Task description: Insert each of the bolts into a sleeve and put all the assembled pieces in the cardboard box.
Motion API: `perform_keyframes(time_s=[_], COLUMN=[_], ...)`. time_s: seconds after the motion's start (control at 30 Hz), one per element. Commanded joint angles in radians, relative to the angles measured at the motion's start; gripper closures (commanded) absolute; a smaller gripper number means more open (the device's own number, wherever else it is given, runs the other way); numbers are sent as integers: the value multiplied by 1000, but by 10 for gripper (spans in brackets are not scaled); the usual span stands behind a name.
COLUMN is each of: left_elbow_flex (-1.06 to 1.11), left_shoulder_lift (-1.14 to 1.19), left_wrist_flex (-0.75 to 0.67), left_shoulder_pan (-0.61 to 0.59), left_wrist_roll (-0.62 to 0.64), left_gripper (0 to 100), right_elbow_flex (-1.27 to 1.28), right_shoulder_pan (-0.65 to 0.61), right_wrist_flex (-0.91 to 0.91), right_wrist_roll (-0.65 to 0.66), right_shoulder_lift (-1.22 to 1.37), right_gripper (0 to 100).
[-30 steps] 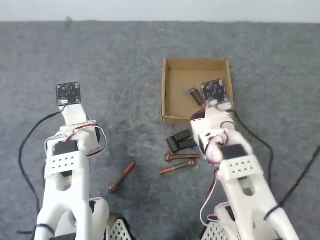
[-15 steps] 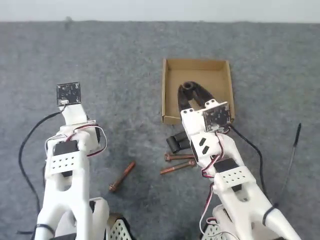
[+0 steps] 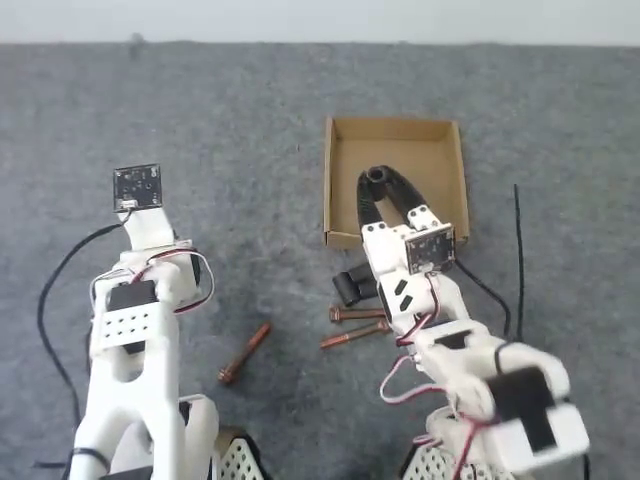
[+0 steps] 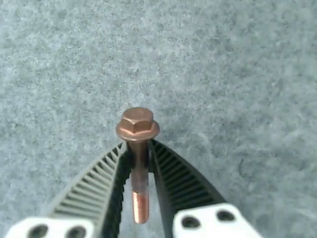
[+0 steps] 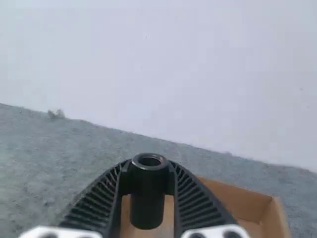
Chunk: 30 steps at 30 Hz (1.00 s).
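The cardboard box [image 3: 345, 195] is sitting on the table [image 3: 200, 120], and the right gripper [image 3: 377, 178] is holding a sleeve [image 5: 147, 191] above it. Just before the box, what seem to be three spare sleeves [image 3: 358, 283] are lying, then two bolts [image 3: 360, 325]. A lone bolt [image 3: 245, 352] is lying farther left. The left gripper [image 4: 138, 146] is clasping another bolt [image 4: 137, 130].

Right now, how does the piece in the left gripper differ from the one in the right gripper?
The bolt in the left gripper is copper-coloured; the sleeve in the right gripper is black. The bolt is a slim shank with a wider hexagonal head; the sleeve is a thicker plain tube, open-ended. The bolt is above bare carpet, the sleeve above the cardboard box. Both are clamped lengthwise, one end sticking out.
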Motion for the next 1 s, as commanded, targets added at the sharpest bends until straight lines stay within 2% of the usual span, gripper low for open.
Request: perform_keyframes(time_s=[0.0, 0.4, 0.57, 0.8, 0.97], left_elbow_flex=[2, 28, 25, 19, 19], left_shoulder_lift=[-11, -15, -15, -17, -17], left_wrist_flex=[-75, -127, -127, -157, -284], left_shoulder_pan=[-3, 0, 0, 12, 123], left_wrist_roll=[9, 9, 9, 17, 17], left_gripper=[988, 988, 988, 988, 988], right_elbow_flex=[-43, 186, 305, 304, 304], right_shoulder_pan=[21, 12, -48, -65, -73], right_wrist_flex=[-117, -384, -458, -435, -403], right_wrist_roll=[-9, -14, -14, -18, -110], right_shoulder_lift=[59, 124, 130, 133, 133], right_gripper=[992, 992, 992, 992, 992])
